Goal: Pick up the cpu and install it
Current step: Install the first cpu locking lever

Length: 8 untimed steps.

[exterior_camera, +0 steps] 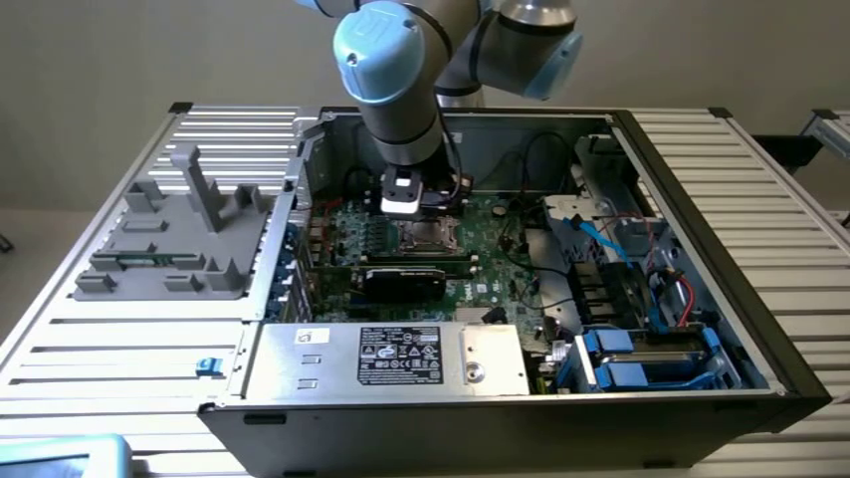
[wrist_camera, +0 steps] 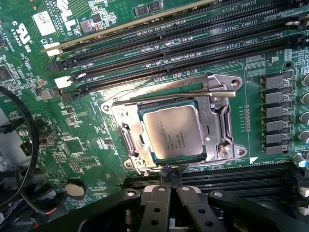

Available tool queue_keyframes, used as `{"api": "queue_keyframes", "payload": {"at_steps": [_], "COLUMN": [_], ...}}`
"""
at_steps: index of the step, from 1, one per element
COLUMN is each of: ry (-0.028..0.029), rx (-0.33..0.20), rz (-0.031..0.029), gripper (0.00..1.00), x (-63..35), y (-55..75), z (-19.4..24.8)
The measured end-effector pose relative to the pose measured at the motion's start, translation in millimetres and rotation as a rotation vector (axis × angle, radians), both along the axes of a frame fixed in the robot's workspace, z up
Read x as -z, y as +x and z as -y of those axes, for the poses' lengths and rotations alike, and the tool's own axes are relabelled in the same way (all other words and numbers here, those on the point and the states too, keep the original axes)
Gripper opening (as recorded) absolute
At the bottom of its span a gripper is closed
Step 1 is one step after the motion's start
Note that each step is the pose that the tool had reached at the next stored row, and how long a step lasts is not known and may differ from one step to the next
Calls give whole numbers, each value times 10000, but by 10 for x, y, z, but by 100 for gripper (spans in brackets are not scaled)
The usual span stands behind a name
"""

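The cpu [wrist_camera: 175, 132], a flat silver square with a thin green rim, lies inside the metal socket frame [wrist_camera: 215, 123] on the green motherboard [wrist_camera: 77, 145]. My gripper [wrist_camera: 172, 170] is shut, its black fingers [wrist_camera: 157, 205] pressed together with nothing between them, their tips at the socket's edge just beside the cpu. In the exterior view the gripper [exterior_camera: 422, 211] hangs at a tilt inside the open computer case [exterior_camera: 783, 368], right above the socket with the cpu [exterior_camera: 428, 237].
Black memory slots [wrist_camera: 193, 43] run along two opposite sides of the socket, and a black cable [wrist_camera: 29, 145] loops nearby. A silver power supply with a white label [exterior_camera: 398, 357] fills the case's front left part. A grey fixture [exterior_camera: 186, 234] stands at the exterior view's left.
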<state>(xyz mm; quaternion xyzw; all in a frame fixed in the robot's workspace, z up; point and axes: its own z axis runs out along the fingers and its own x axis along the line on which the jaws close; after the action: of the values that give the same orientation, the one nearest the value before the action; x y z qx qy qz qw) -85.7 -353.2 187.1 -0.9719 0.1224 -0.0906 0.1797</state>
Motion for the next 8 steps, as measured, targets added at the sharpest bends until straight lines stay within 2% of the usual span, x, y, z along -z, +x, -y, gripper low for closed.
{"api": "queue_keyframes", "payload": {"at_steps": [8], "ry": [1], "rx": [6], "rz": [0], "gripper": [11], "x": [0], "y": [8], "z": [1]}}
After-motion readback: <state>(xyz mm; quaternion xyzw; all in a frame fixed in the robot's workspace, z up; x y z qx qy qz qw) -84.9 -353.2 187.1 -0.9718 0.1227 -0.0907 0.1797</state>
